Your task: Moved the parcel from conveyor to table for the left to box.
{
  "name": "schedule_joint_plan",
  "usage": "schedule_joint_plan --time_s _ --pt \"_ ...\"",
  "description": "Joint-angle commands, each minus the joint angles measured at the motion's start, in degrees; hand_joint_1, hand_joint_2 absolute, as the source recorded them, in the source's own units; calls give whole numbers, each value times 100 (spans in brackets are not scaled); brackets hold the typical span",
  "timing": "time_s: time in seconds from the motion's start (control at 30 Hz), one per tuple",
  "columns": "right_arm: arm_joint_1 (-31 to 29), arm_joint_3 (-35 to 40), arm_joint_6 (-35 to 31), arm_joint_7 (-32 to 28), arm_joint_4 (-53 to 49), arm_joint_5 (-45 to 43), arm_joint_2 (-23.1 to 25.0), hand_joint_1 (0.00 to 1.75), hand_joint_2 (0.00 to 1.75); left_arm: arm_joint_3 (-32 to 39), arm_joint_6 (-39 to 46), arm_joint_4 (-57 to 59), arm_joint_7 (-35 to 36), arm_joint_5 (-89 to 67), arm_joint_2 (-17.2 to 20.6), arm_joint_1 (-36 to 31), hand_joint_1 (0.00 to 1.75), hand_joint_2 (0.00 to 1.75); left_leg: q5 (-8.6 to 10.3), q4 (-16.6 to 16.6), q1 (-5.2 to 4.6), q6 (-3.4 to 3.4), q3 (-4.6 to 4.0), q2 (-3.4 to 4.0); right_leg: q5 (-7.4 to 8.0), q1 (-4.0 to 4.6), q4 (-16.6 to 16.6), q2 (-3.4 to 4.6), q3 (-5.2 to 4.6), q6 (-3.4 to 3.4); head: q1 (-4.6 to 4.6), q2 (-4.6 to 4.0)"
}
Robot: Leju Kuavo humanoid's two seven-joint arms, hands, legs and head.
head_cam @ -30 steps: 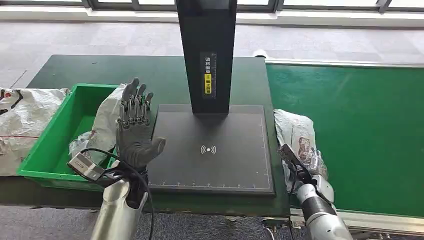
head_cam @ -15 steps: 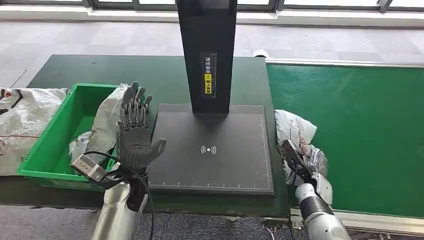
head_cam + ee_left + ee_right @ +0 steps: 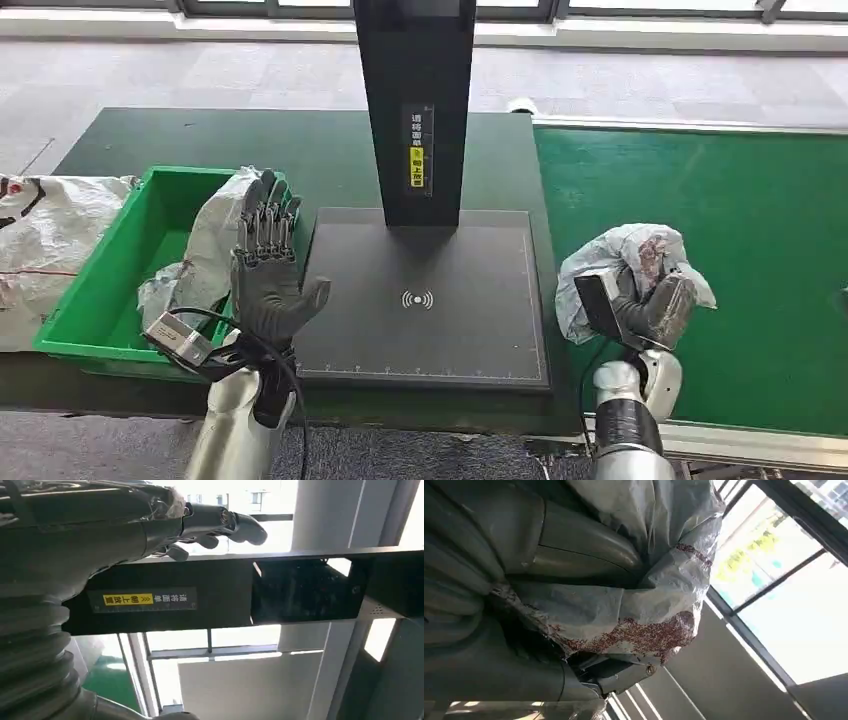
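Your right hand (image 3: 650, 308) grips the parcel (image 3: 620, 262), a crumpled grey plastic bag with reddish print, fingers curled around it. The parcel is lifted above the near edge of the green conveyor (image 3: 740, 250), just beside the black scanner plate (image 3: 430, 300). The right wrist view confirms the thumb and fingers wrapped about the bag. Your left hand (image 3: 268, 270) is raised upright with fingers spread, holding nothing, between the green bin (image 3: 110, 290) and the plate. A grey bag (image 3: 210, 245) lies in the bin.
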Motion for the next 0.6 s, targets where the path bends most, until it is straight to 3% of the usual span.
schedule_joint_plan --time_s 0.03,0.23,0.33,0.37,0.4,0.43,0.6 --pt "993 1622 0 23 -3013 -436 262 175 175 -162 42 273 15 17 127 66 0 175 0 -5 -8 5 3 -8 -4 -8 0 -7 4 2 0 0" --pt "1154 2184 0 63 -3142 -299 262 175 175 -150 48 274 15 16 117 85 0 175 2 -5 -4 2 1 7 1 -4 -2 6 -2 2 0 0" --pt "1092 2907 0 765 -3067 28 161 175 175 26 -167 106 15 -154 -12 269 0 175 -3 -10 -3 4 13 29 4 -3 -8 30 6 2 0 0" --pt "1151 2973 0 601 -2771 -35 262 175 175 -64 -60 249 15 -76 45 122 0 175 -4 -6 -6 4 8 34 5 -6 -3 36 -2 2 0 0" --pt "1129 3164 0 841 -2734 93 262 175 175 -235 127 365 15 90 171 -4 0 175 -5 -13 -1 5 21 41 8 -2 -14 44 9 1 0 0" --pt "919 3406 0 965 -1841 200 262 175 175 -234 106 323 15 69 151 41 0 175 -2 -11 -1 2 17 23 4 -1 -9 24 12 0 0 0" --pt "919 3406 0 965 -1841 200 262 175 175 -234 106 323 15 69 151 41 0 175 1 -17 5 2 30 22 7 8 -18 26 24 -2 -2 0"
